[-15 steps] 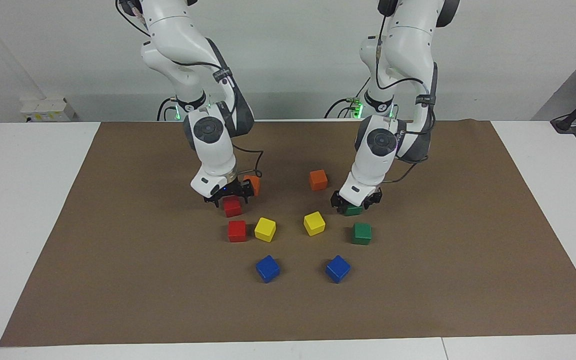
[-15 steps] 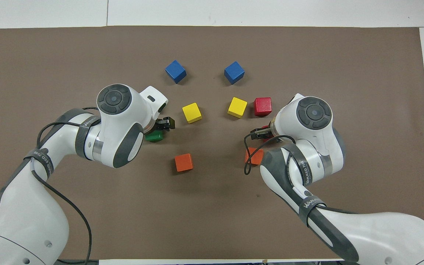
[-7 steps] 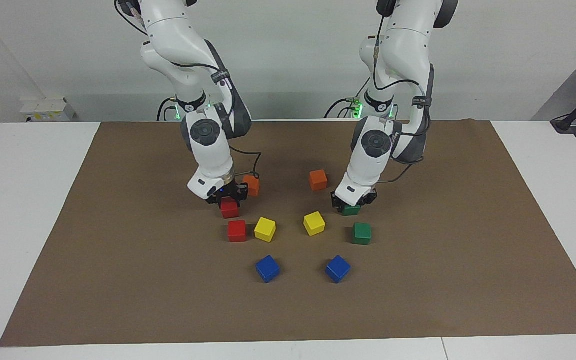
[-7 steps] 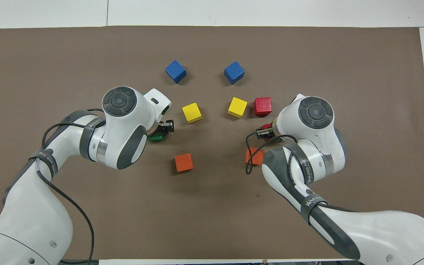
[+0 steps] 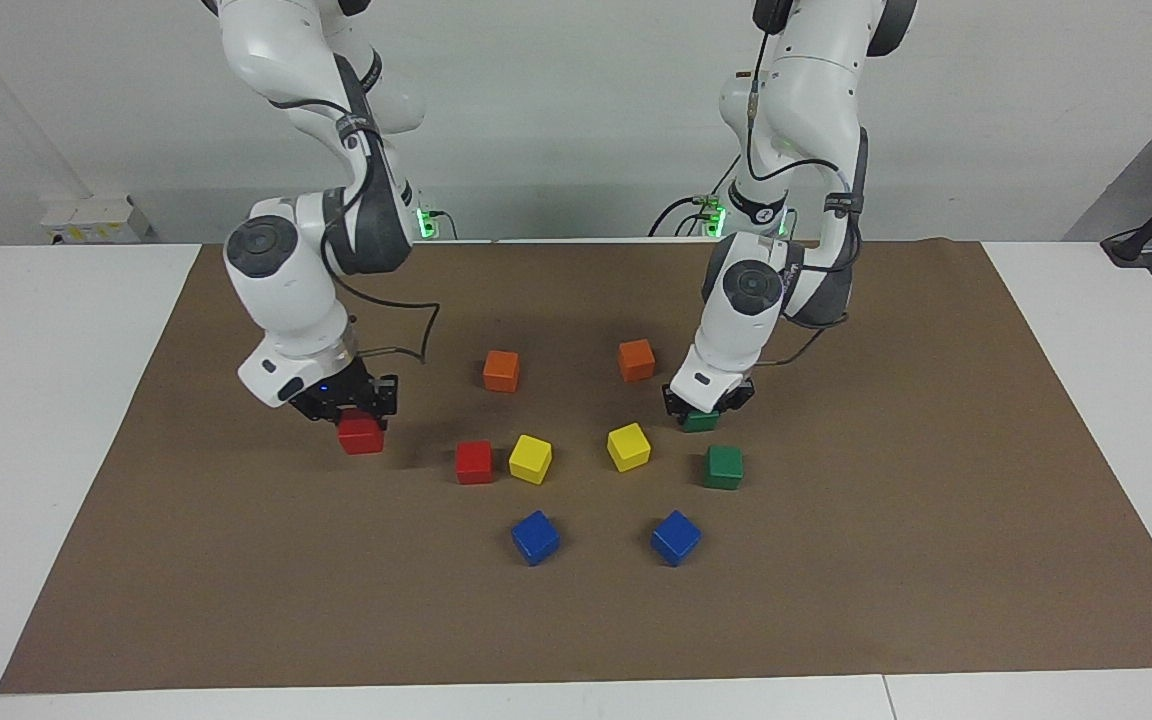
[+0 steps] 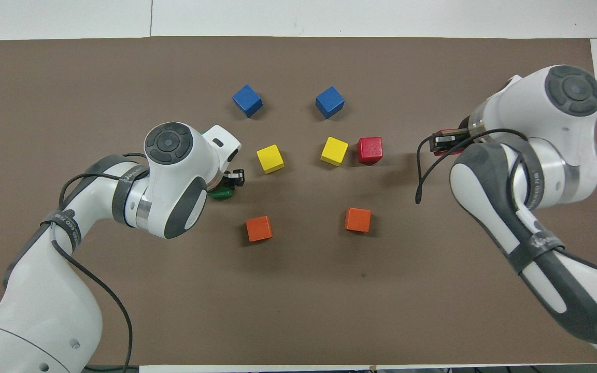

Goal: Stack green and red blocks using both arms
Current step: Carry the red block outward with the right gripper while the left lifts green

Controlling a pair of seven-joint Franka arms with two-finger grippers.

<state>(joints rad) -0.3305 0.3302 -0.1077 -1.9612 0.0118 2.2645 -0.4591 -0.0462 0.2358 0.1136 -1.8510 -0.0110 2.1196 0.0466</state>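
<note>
Now swung out toward the right arm's end of the mat, right gripper (image 5: 360, 418) pinching red block (image 5: 361, 436); left gripper (image 5: 703, 408) clamped on green block (image 5: 701, 421), unlifted; stacking pending.

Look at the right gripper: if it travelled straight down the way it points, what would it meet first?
Probably the brown paper mat: the right gripper, shut on a red wooden cube, hangs over bare mat, though its height is unclear.

Right claw (image 5: 358, 412) clamped on red block (image 5: 361, 436) (left claw (image 5: 704, 405) on green block (image 5: 701, 421)).
</note>
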